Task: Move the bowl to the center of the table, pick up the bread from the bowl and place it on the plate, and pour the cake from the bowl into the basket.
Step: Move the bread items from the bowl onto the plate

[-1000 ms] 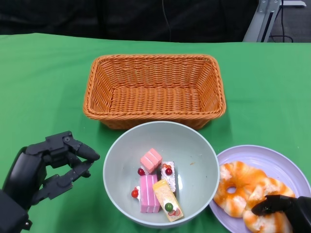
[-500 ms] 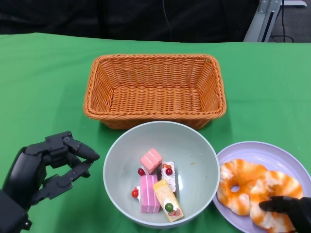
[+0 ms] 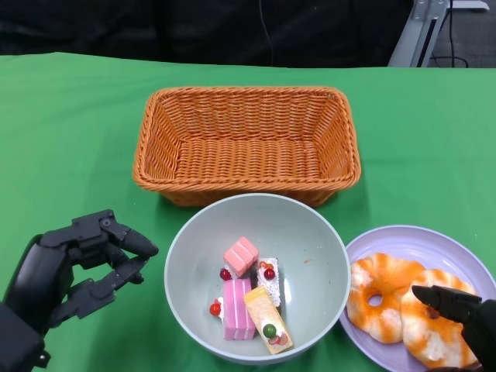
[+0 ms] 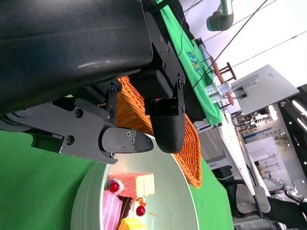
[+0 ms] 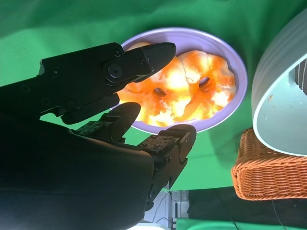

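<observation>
The smooth, pale grey-green bowl [image 3: 258, 277] sits near the front edge of the green tabletop [image 3: 70, 124], holding blocky pink and cream cake pieces [image 3: 248, 301], just before the woven orange basket [image 3: 246, 142]. Two glossy, ring-shaped breads [image 3: 407, 310] lie on the round lilac plate [image 3: 418, 241] at the front right corner. The right hand [image 3: 463, 316] hovers over them, fingers [image 5: 144, 57] spread and empty; the left hand [image 3: 70, 267], beside the bowl, has its fingers closed, holding nothing.

The head view was evenly and brightly lit from above, sharp across the green cloth [image 3: 70, 132], with only soft shadows under the basket [image 3: 246, 143] and bowl [image 3: 306, 240]. In the right wrist view the bread [image 5: 184, 91] glared, nearly blown out, while the right hand [image 5: 120, 96] sat close, dark and slightly soft. The left wrist view was bright behind, its far background hazy, and the left hand [image 4: 120, 96] showed dull highlights.
</observation>
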### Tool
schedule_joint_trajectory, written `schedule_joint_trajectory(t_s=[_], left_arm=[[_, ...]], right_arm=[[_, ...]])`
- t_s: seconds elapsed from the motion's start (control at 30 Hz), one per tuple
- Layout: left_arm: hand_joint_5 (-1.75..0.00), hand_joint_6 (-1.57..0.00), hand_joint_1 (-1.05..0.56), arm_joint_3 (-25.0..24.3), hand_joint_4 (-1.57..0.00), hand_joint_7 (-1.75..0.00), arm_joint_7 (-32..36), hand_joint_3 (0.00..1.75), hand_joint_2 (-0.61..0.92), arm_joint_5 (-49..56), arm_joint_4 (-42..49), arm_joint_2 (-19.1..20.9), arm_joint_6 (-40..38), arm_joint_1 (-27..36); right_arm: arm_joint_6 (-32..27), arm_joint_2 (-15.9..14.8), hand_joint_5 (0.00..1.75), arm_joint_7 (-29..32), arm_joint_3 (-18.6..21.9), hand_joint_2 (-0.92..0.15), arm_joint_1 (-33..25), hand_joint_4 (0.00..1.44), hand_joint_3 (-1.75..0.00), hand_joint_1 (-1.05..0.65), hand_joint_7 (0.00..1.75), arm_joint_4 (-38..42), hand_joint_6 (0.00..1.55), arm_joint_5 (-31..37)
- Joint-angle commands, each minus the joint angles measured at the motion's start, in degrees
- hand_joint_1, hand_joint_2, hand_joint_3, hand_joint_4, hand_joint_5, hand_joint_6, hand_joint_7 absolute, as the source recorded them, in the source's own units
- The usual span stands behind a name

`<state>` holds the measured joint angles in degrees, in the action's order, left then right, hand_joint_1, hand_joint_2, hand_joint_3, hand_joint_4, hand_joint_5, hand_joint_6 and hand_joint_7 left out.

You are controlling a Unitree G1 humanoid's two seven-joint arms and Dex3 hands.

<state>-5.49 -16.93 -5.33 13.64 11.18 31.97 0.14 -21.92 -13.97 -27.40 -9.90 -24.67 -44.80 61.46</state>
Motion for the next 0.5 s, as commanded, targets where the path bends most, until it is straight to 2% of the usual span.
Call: schedule_joint_trajectory(t_s=[0.03, 0.13, 0.2, 0.3, 0.4, 0.5], left_arm=[[-1.34, -0.82, -0.13, -0.5, -0.79, -0.98, -0.2, 0.27, 0.92, -0.2, 0.1, 1.1, 0.2, -0.2], [-1.34, -0.82, -0.11, -0.5, -0.79, -0.99, -0.1, 0.29, 0.92, -0.1, -0.4, 1.1, -0.1, 0.1], [-1.34, -0.81, -0.10, -0.6, -0.78, -0.99, 0.0, 0.30, 0.92, -0.1, -0.5, 1.1, -0.1, 0.1], [-1.34, -0.82, -0.10, -0.6, -0.78, -0.99, 0.2, 0.30, 0.92, 0.1, -0.2, 1.1, 0.1, 0.0], [-1.34, -0.82, -0.09, -0.7, -0.78, -0.99, 0.1, 0.31, 0.92, 0.1, 0.5, 1.2, 0.2, -0.3], [-1.34, -0.81, -0.10, -0.7, -0.78, -0.99, -0.4, 0.30, 0.92, -0.5, 1.1, 1.2, 0.5, -0.6]], right_arm=[[-0.6, 0.5, 0.07, -2.5, 0.3, -0.92, -0.1, 0.57, -0.03, -0.60, 0.00, -1.8, 0.37, 1.4], [-0.9, 1.1, 0.06, -5.3, 0.6, -0.92, -0.2, 0.56, -0.03, -0.61, 0.00, -4.5, 0.37, 1.5], [-0.4, 2.9, 0.07, -3.7, 1.4, -0.92, -0.4, 0.60, -0.04, -0.60, 0.02, -6.9, 0.41, -1.1], [1.2, 6.5, 0.09, 1.1, 2.9, -0.92, -0.5, 0.67, -0.05, -0.56, 0.04, -9.1, 0.48, -8.2], [5.2, 9.7, 0.09, 5.9, 4.7, -0.92, -0.8, 0.70, -0.05, -0.53, 0.05, -10.2, 0.53, -19.0], [7.3, 12.3, 0.10, 8.1, 5.7, -0.92, -1.6, 0.72, -0.04, -0.52, 0.06, -10.6, 0.56, -28.8]])
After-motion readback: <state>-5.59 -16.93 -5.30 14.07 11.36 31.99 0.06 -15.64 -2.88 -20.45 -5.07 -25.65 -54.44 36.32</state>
